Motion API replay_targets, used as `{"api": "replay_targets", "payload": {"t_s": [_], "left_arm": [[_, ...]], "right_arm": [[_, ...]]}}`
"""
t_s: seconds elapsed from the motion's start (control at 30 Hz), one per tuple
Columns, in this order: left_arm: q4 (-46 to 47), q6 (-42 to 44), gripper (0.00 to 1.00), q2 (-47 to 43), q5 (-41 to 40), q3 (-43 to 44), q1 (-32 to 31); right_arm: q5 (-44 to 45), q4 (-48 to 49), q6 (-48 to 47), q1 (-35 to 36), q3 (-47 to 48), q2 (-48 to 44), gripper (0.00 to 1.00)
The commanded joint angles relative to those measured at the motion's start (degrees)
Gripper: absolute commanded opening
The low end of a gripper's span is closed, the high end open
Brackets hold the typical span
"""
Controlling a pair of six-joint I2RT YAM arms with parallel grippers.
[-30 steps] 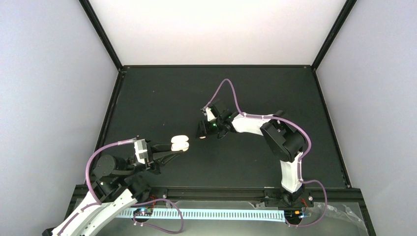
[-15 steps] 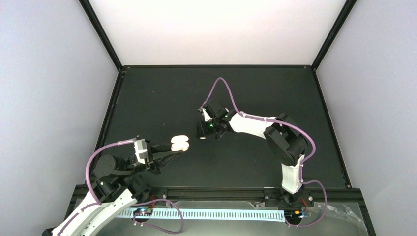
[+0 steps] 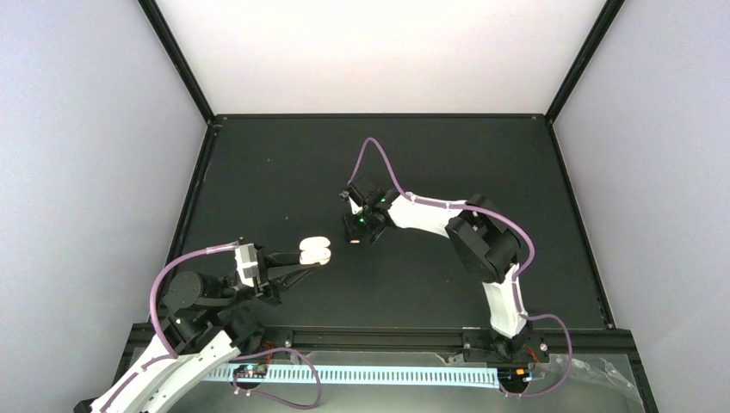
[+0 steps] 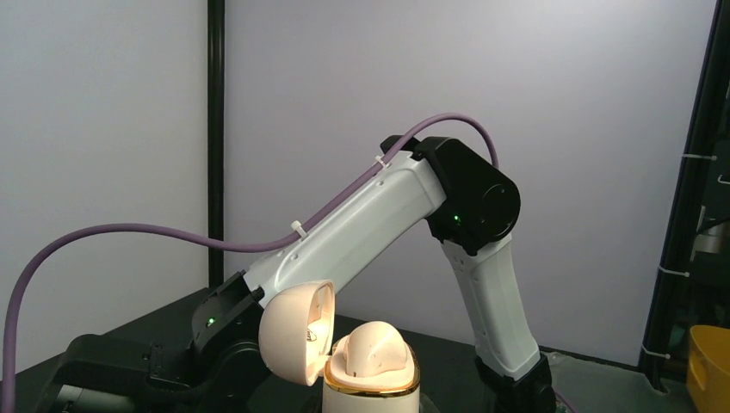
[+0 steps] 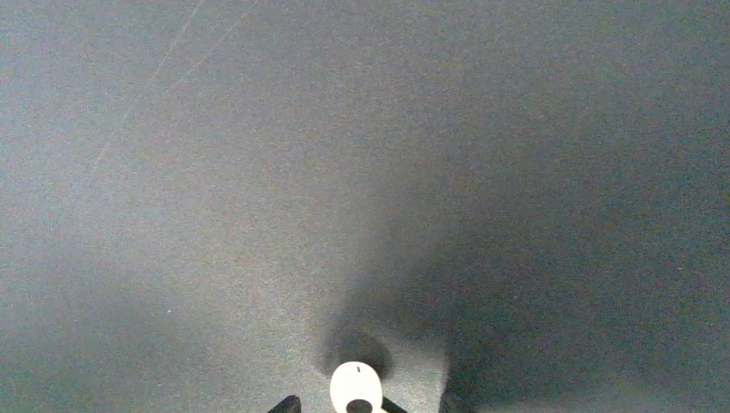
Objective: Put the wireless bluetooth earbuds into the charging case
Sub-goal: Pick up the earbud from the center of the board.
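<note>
The charging case (image 3: pixel 315 251) is pale beige with its lid open, and my left gripper (image 3: pixel 308 262) is shut on it just above the mat. The left wrist view shows the lid (image 4: pixel 293 331) tipped left, the gold-rimmed base (image 4: pixel 372 389) and a beige rounded bud (image 4: pixel 376 344) seated in it. My right gripper (image 3: pixel 354 236) hangs just right of the case, apart from it. It is shut on a white earbud (image 5: pixel 355 387), held between the black fingertips (image 5: pixel 287 403) over bare mat. No other earbuds show.
The black mat (image 3: pixel 430 163) fills the table inside a black frame (image 3: pixel 379 115), with white walls around. The right arm's white forearm (image 4: pixel 361 224) crosses behind the case in the left wrist view. A yellow bin (image 4: pixel 708 366) stands at far right.
My right arm has swung its elbow and wrist left, tilting the gripper while the held earbud stayed at about the same spot. The left arm and case have not moved.
</note>
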Motion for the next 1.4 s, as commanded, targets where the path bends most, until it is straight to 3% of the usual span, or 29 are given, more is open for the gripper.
{"api": "replay_targets", "payload": {"t_s": [0.0, 0.9, 1.37], "left_arm": [[0.58, -0.29, 0.02, -0.06, 0.37, 0.55, -0.16], [0.37, -0.44, 0.02, -0.28, 0.33, 0.55, -0.16], [0.45, -0.47, 0.02, -0.23, 0.31, 0.55, -0.16]], "right_arm": [[1.87, -1.45, -0.85, 0.30, 1.52, 1.01, 0.40], [3.87, -3.73, -1.74, 1.93, 4.14, 3.46, 0.21], [4.18, -4.59, -1.92, 1.96, 5.29, 4.27, 0.20]]}}
